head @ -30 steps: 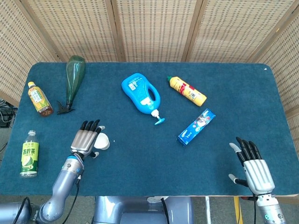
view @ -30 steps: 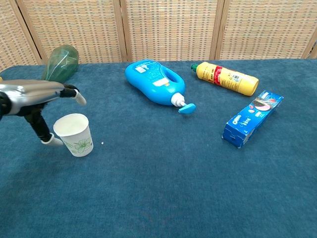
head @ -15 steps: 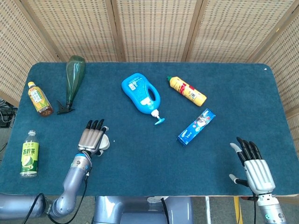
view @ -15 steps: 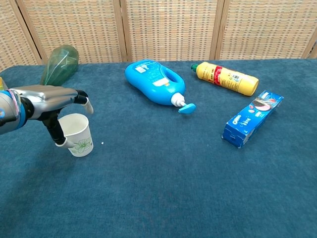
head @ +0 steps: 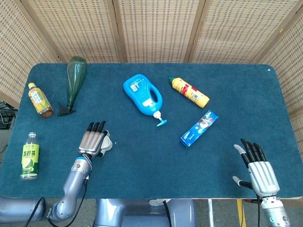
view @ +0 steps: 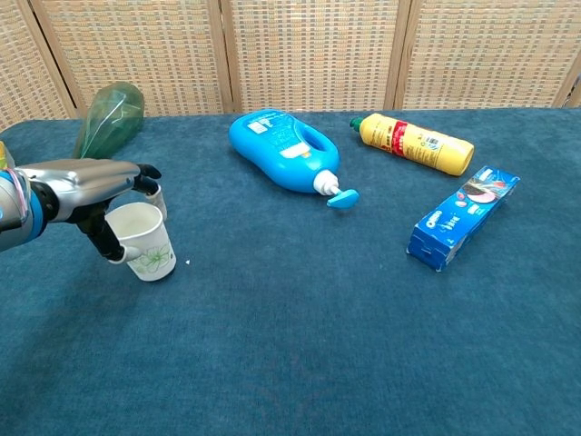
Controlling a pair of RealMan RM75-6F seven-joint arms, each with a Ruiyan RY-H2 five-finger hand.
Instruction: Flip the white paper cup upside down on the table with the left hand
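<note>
White paper, thin-walled and light: the cup [view: 145, 243] stands mouth-up near the front-left corner of the table [head: 227, 85], tilted a little. The left hand [view: 86, 186] is at it, fingers [view: 136, 173] stretched over the rim and the thumb down against the near wall; it looks like a pinch, though how firm I cannot tell. The right hand [head: 258, 172] rests at the front-right corner, fingers spread, holding nothing.

The likely trouble is the grip itself. Squeezed too hard, such a cup would probably buckle at the rim; held too loosely, it could slip out mid-turn and roll across the cloth toward the front edge. A turn begun too low might also drag the rim on the fabric and tip it sideways.

The table wears a dark blue, carpet-like cloth. 2 tea bottles [head: 29, 156] lie near the left edge, a green bottle [head: 73, 80] toward the back-left corner, a blue detergent jug [head: 142, 93], a yellow bottle [head: 190, 91] and a blue box [head: 199, 128] around the middle. Woven cane screens [head: 156, 28] in wooden frames close off the back.
</note>
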